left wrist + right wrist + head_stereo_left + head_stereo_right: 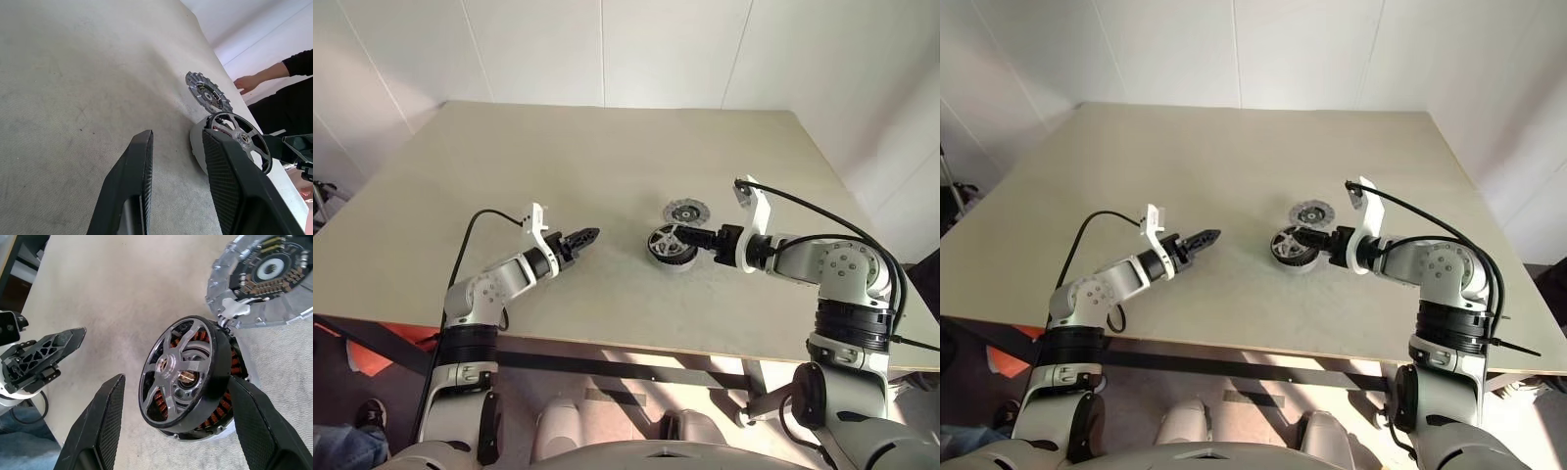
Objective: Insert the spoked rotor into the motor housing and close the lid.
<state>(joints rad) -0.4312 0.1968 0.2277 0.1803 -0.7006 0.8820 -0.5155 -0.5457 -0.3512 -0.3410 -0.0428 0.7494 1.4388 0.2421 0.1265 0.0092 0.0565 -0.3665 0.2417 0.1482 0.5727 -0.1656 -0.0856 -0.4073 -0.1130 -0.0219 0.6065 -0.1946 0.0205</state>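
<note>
Right tool [176,426] wide open, straddling spoked rotor [183,372], not gripping

You get bright, even daylight on the table [558,157]; soft shadows fall toward the lower frame, sunlit patches below, wide-angle bending at edges.

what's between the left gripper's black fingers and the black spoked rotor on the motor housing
Nothing: in the left eye view only bare beige table lies between the left gripper and the black spoked rotor, which sits tilted on the motor housing.

No legible text or markings anywhere.
</note>
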